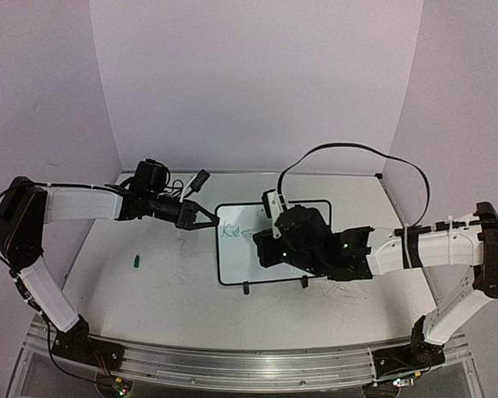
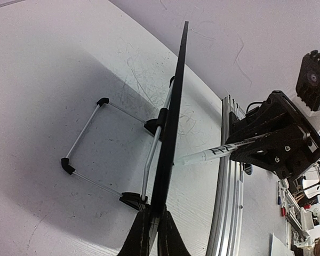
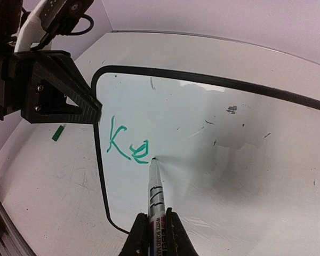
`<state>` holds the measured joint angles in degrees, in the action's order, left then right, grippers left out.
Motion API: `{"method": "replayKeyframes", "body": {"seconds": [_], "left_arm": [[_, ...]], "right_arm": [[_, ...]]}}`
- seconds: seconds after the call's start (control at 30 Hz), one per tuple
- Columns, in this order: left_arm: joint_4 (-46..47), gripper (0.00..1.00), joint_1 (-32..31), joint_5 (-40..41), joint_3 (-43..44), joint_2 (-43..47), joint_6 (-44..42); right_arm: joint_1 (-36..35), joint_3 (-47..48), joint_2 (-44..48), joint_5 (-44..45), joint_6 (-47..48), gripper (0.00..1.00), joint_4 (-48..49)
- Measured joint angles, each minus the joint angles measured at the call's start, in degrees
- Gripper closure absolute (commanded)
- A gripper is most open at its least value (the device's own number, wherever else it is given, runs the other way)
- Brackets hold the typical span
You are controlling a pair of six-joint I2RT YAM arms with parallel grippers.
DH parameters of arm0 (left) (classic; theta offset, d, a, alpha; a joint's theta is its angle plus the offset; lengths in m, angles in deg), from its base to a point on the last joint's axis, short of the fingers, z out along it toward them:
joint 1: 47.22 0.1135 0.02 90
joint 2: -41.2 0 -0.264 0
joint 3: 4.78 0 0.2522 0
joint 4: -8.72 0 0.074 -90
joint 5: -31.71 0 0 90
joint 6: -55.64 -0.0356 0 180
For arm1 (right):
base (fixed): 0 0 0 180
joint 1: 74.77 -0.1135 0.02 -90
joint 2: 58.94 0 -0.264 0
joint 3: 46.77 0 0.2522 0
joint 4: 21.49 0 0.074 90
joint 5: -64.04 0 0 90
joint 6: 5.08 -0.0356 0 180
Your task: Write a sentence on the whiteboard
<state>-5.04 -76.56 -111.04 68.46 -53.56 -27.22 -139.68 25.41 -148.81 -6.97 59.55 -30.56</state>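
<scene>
Left fingers (image 2: 141, 237) pinch the whiteboard (image 1: 235, 261) by its left rim, mid-desk (image 1: 149, 303). Right fingers (image 3: 138, 237) squeeze a marker (image 3: 156, 197), its tip touching the board just right of the sentence (image 3: 127, 145), only a green "Ke" near that left rim. Open white board runs rightward; a green cap (image 1: 138, 261) lies on the left, well apart.

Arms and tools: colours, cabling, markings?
The left arm and right arm have white link shells, black joints and bases. The left tool and right tool are black with tapering fingers. A black cable loops over the right arm; green lights dot its wrist housing. No legible markings.
</scene>
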Motion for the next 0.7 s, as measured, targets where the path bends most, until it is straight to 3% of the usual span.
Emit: {"method": "replayKeyframes", "body": {"seconds": [0.7], "left_arm": [[-0.02, 1.0, 0.0, 0.01, 0.0, 0.0, -0.14]], "right_arm": [[0.0, 1.2, -0.93, 1.05, -0.43, 1.0, -0.6]]}}
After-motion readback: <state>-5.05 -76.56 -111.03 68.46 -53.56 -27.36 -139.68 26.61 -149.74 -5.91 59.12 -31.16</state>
